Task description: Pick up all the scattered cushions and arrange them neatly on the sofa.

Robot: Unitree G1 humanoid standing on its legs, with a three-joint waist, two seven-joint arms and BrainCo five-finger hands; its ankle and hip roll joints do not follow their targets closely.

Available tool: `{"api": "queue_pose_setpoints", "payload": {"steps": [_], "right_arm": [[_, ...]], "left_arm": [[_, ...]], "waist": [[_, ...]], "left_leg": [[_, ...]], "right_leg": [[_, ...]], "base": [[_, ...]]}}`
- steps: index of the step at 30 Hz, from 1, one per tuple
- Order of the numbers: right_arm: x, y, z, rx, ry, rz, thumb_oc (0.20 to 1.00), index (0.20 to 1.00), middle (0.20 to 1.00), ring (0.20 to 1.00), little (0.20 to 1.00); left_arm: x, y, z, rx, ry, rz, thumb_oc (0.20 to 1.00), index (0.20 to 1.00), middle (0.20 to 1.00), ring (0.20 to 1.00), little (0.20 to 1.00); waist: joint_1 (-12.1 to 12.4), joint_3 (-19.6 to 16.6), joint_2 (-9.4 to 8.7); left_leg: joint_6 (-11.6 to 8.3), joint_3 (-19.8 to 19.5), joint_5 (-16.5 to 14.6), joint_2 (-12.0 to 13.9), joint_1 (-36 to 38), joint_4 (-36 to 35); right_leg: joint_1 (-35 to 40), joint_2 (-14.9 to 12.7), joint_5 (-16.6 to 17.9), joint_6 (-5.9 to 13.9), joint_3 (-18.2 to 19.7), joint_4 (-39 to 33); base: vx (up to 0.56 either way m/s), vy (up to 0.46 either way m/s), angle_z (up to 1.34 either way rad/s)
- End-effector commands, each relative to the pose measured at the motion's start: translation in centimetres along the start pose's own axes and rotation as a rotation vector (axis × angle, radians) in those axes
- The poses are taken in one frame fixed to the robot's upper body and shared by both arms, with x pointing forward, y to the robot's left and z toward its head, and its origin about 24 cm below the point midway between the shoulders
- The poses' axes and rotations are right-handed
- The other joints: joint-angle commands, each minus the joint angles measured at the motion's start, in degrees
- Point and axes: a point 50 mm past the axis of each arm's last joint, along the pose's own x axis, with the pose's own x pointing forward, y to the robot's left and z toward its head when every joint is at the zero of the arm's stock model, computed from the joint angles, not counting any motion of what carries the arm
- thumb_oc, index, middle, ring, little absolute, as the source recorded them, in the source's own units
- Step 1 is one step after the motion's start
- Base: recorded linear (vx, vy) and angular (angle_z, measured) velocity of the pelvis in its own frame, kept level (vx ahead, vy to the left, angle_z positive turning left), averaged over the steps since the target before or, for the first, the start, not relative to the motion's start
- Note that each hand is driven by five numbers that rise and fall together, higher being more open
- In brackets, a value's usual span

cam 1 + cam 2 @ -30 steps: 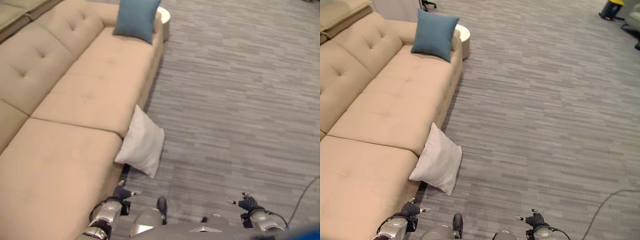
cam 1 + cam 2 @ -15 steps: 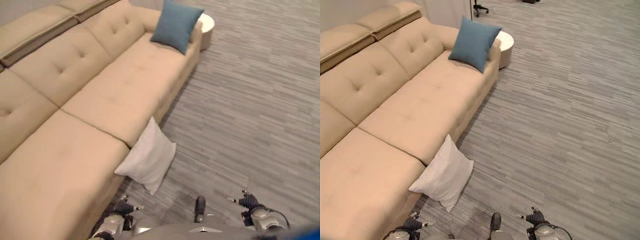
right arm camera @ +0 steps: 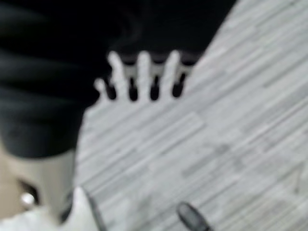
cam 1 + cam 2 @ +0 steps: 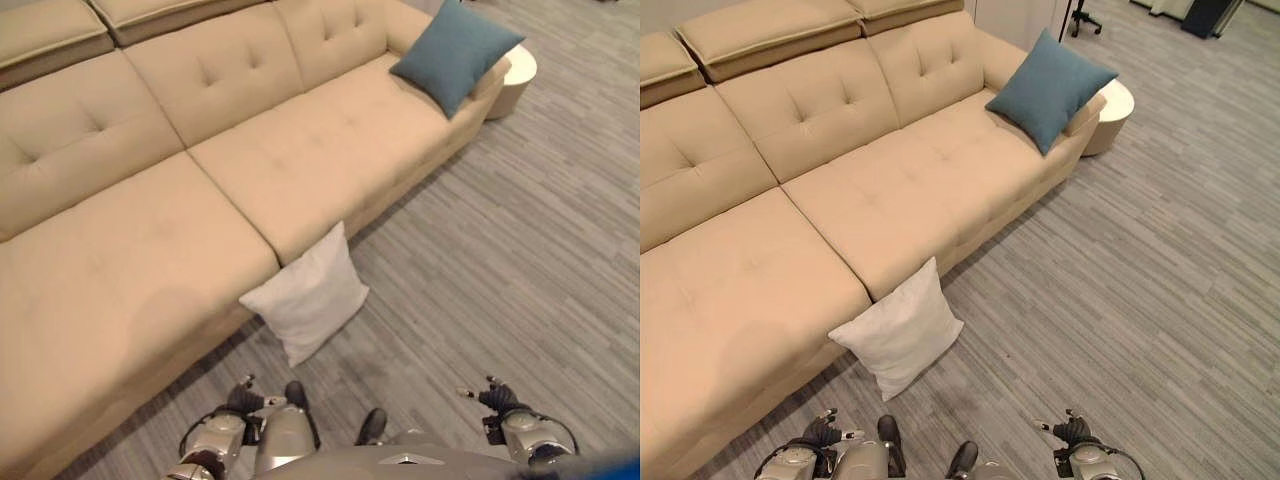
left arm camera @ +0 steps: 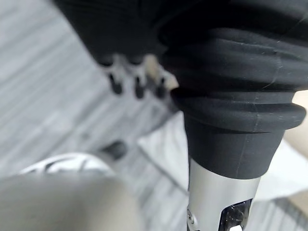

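Observation:
A pale grey cushion (image 4: 307, 295) stands on the grey floor, leaning against the front of the beige sofa (image 4: 120, 260) near the seam between two seats. A blue cushion (image 4: 1050, 88) leans on the sofa's far right armrest. My left hand (image 4: 243, 400) hangs low at the picture's bottom edge, below and left of the pale cushion and apart from it. My right hand (image 4: 495, 397) hangs low at the bottom right over bare floor. In both wrist views the fingers (image 5: 135, 83) (image 3: 144, 76) are straight and hold nothing. A corner of the pale cushion (image 5: 166, 151) lies past the left hand.
A round white side table (image 4: 1112, 108) stands at the sofa's right end, behind the blue cushion. Grey striped carpet (image 4: 1160, 300) stretches wide on the right. An office chair base (image 4: 1088, 16) shows at the far top.
The whole picture has swung: the camera turned towards the sofa, which now spans the view. Both cushions lie where they were. Both hands stay low and open.

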Motion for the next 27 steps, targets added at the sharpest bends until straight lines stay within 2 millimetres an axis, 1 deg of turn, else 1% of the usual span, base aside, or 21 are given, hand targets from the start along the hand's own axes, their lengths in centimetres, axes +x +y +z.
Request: {"api": "queue_pose_setpoints", "payload": {"steps": [1,2,3,4,5,7,9,10,11,12,13,15,16,18,21,22,23,24,25,26,27], "right_arm": [[0.1,-0.6,1.4,0.016,-0.062,-0.023,1.0,1.0,1.0,1.0,1.0],[0.1,-0.6,1.4,0.017,-0.062,-0.023,1.0,1.0,1.0,1.0,1.0],[0.2,-0.5,1.8,0.028,-0.074,-0.02,1.0,1.0,1.0,1.0,1.0],[0.2,-0.4,1.8,0.03,-0.074,-0.018,1.0,1.0,1.0,1.0,1.0],[0.2,-0.2,1.8,0.014,-0.076,-0.007,1.0,1.0,1.0,1.0,1.0],[0.2,-0.2,2.1,0.011,-0.086,-0.003,1.0,1.0,1.0,1.0,1.0],[0.2,-0.2,2.2,0.012,-0.087,-0.003,1.0,1.0,1.0,1.0,1.0],[0.2,-0.2,2.3,0.016,-0.092,-0.005,1.0,1.0,1.0,1.0,1.0],[0.2,-0.1,2.4,0.019,-0.096,-0.001,1.0,1.0,1.0,1.0,1.0],[0.2,-0.1,2.4,0.02,-0.095,0.0,1.0,1.0,1.0,1.0,1.0],[0.2,0.0,2.6,0.017,-0.1,0.005,1.0,1.0,1.0,1.0,1.0],[0.2,0.1,2.4,0.012,-0.097,0.007,1.0,1.0,1.0,1.0,1.0],[0.1,0.1,2.6,-0.009,-0.11,0.01,1.0,1.0,1.0,1.0,1.0],[0.1,0.0,2.5,-0.009,-0.108,0.008,1.0,1.0,1.0,1.0,1.0],[0.1,-0.3,2.3,-0.002,-0.105,-0.004,1.0,1.0,1.0,1.0,1.0],[0.1,-0.3,2.1,-0.007,-0.104,-0.003,1.0,1.0,1.0,1.0,1.0],[0.1,-0.3,2.1,-0.007,-0.104,-0.003,1.0,1.0,1.0,1.0,1.0],[0.1,-0.4,2.1,-0.01,-0.104,-0.004,1.0,1.0,1.0,1.0,1.0],[0.1,-0.3,2.0,-0.012,-0.101,-0.004,1.0,1.0,1.0,1.0,1.0],[0.1,-0.5,1.9,-0.01,-0.095,-0.009,1.0,1.0,1.0,1.0,1.0],[0.1,-0.5,1.9,-0.01,-0.095,-0.009,1.0,1.0,1.0,1.0,1.0]], "left_arm": [[0.0,0.3,0.3,0.017,-0.02,0.007,1.0,1.0,1.0,1.0,1.0],[0.0,0.3,0.3,0.017,-0.02,0.007,1.0,1.0,1.0,1.0,1.0],[0.1,0.4,0.7,0.018,-0.033,0.009,1.0,1.0,1.0,1.0,1.0],[0.1,0.4,0.8,0.025,-0.039,0.008,1.0,1.0,1.0,1.0,1.0],[0.1,0.5,1.0,0.032,-0.05,0.008,1.0,1.0,1.0,1.0,1.0],[0.1,0.6,1.1,0.013,-0.054,0.015,1.0,1.0,1.0,1.0,1.0],[0.1,0.7,1.1,0.013,-0.055,0.018,1.0,1.0,1.0,1.0,1.0],[0.1,0.8,1.1,0.015,-0.054,0.021,1.0,1.0,1.0,1.0,1.0],[0.2,0.9,1.1,0.019,-0.054,0.022,1.0,1.0,1.0,1.0,1.0],[0.2,0.9,1.1,0.016,-0.056,0.024,1.0,1.0,1.0,1.0,1.0],[0.1,1.1,0.8,0.02,-0.046,0.035,1.0,1.0,1.0,1.0,1.0],[0.1,1.2,0.6,0.02,-0.037,0.037,1.0,1.0,1.0,1.0,1.0],[0.1,1.2,0.2,0.009,-0.027,0.039,1.0,1.0,1.0,1.0,1.0],[0.1,1.2,0.2,0.007,-0.025,0.038,1.0,1.0,1.0,1.0,1.0],[0.1,1.1,0.0,0.016,-0.016,0.029,1.0,1.0,1.0,1.0,1.0],[0.1,1.0,0.2,0.021,-0.018,0.021,1.0,1.0,1.0,1.0,1.0],[0.1,1.0,0.2,0.021,-0.018,0.021,1.0,1.0,1.0,1.0,1.0],[0.1,0.8,0.5,0.022,-0.03,0.016,1.0,1.0,1.0,1.0,1.0],[0.2,0.6,0.8,0.025,-0.036,0.008,1.0,1.0,1.0,1.0,1.0],[0.2,0.4,1.2,0.023,-0.047,-0.001,1.0,1.0,1.0,1.0,1.0],[0.2,0.4,1.2,0.023,-0.047,-0.001,1.0,1.0,1.0,1.0,1.0]], "waist": [[0.61,-1.24,1.29],[0.6,-1.22,1.21],[0.18,-0.86,1.46],[-0.03,-0.72,1.52],[-0.12,-0.71,1.6],[0.31,-0.67,1.49],[0.32,-0.8,1.32],[0.15,-0.66,1.02],[-0.43,-0.59,0.87],[-0.72,-0.54,0.73],[-1.04,-0.43,0.38],[-1.05,-0.58,0.23],[-0.59,-0.98,0.01],[-0.6,-1.09,0.07],[-0.5,-1.2,0.45],[-0.87,-1.17,0.54],[-0.95,-1.19,0.55],[-1.26,-0.88,0.57],[-1.67,-0.76,0.52],[-2.04,-0.11,0.12],[-2.1,-0.11,0.15]], "left_leg": [[-0.79,-4.3,-1.02,-2.43,0.05,2.85],[-0.73,-4.28,-1.06,-2.55,0.06,2.83],[0.13,-4.78,-0.33,-2.54,-0.15,2.95],[0.42,-5.64,-0.86,-2.89,0.3,2.91],[0.4,-7.63,-1.3,-3.46,1.22,2.36],[0.0,-9.28,-1.67,-3.54,2.04,1.67],[-0.15,-9.91,-1.81,-3.55,1.86,1.8],[-0.34,-10.93,-2.15,-3.75,2.08,2.1],[-0.4,-12.57,-2.47,-4.13,2.28,2.32],[-0.49,-13.35,-2.64,-4.24,2.43,2.56],[-1.03,-16.12,-2.97,-4.44,2.78,2.57],[-1.34,-16.74,-3.0,-4.44,2.71,2.86],[-2.1,-17.28,-2.79,-3.94,2.5,3.0],[-2.59,-17.92,-2.44,-3.63,2.32,2.93],[-4.04,-19.53,-1.05,-2.07,1.81,2.17],[-5.02,-19.78,0.01,-0.64,0.8,2.3],[-5.04,-19.86,0.0,-0.63,0.74,2.35],[-5.48,-18.74,0.89,0.43,-0.12,2.59],[-5.68,-17.69,1.01,1.25,-0.82,3.46],[-5.85,-15.5,1.05,2.2,-2.56,7.26],[-5.87,-15.58,0.95,2.24,-2.69,7.48]], "right_leg": [[-3.74,-7.75,2.04,7.23,6.1,15.98],[-3.87,-7.94,1.91,7.31,6.16,16.27],[-5.91,-7.54,3.3,6.53,7.84,17.96],[-6.99,-7.23,3.46,6.43,10.03,18.57],[-7.97,-6.37,2.96,5.87,13.09,15.51],[-8.17,-7.28,3.78,5.95,14.09,10.6],[-8.48,-7.62,4.79,6.23,14.68,8.65],[-8.98,-7.74,5.97,6.81,16.76,6.41],[-9.78,-6.86,6.65,7.29,21.19,4.25],[-10.09,-6.63,7.17,7.59,22.82,3.63],[-10.75,-5.96,8.17,8.05,25.62,2.01],[-9.88,-5.95,7.73,8.08,24.89,1.62],[-8.42,-5.71,6.99,7.79,23.59,0.82],[-8.05,-5.3,6.58,7.6,23.14,0.86],[-6.99,-4.26,5.03,6.62,20.49,1.06],[-6.33,-3.54,3.92,5.86,18.68,0.85],[-6.31,-3.53,3.92,5.85,18.59,0.82],[-5.98,-3.26,3.51,5.41,17.56,0.55],[-5.47,-2.96,3.04,5.06,16.59,0.28],[-4.3,-2.63,2.52,4.22,15.2,-0.32],[-4.28,-2.58,2.54,4.21,15.14,-0.36]], "base": [[0.16,0.157,0.28],[0.02,0.071,0.32],[-0.01,0.054,0.67],[0.08,0.054,0.79],[0.14,0.005,0.71],[0.13,-0.056,0.73],[0.08,-0.073,0.61],[0.15,-0.111,0.35],[0.17,-0.095,0.33],[0.23,-0.164,0.78],[0.16,-0.128,0.9],[0.12,-0.159,0.93],[0.09,-0.158,0.9],[0.07,-0.149,0.65],[0.05,-0.232,0.31],[0.01,-0.238,0.53],[-0.01,-0.258,0.7],[-0.02,-0.156,0.76],[-0.02,-0.279,1.15],[-0.01,-0.189,1.05],[0.0,-0.225,0.92]]}}
